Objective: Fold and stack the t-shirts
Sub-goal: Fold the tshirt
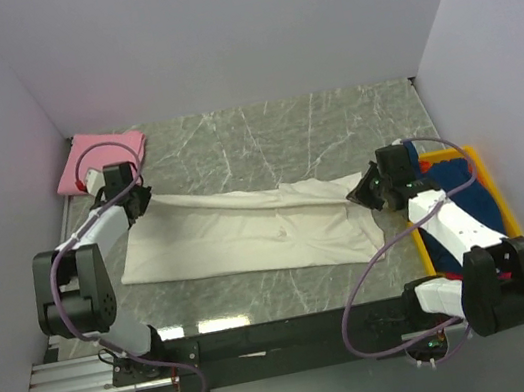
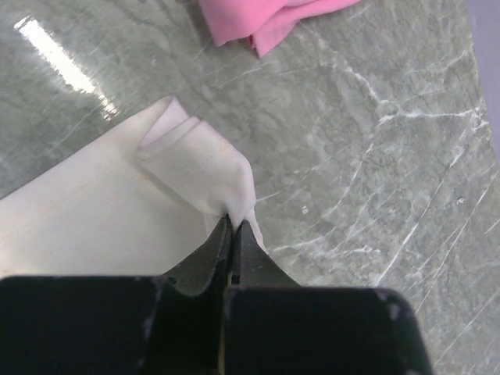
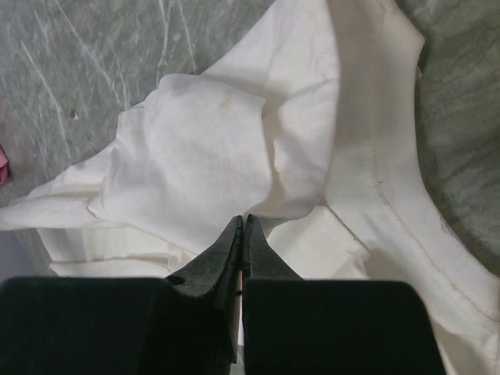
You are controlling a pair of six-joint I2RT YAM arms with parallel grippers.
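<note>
Cream t-shirt (image 1: 239, 236): left tool (image 1: 144, 198), right tool (image 1: 355, 195) low

cream-white t-shirt (image 1: 248, 229) mid-table, plain. pink t-shirt (image 1: 98, 161) far left. table (image 1: 272, 138): grey-green marble, white veins. yellow bin (image 1: 497, 187) right, dark blue t-shirt (image 1: 475, 197) inside. left arm (image 1: 100, 229), right arm (image 1: 450, 224): white shells, black joints. cables (image 1: 360, 290) purple.
</note>
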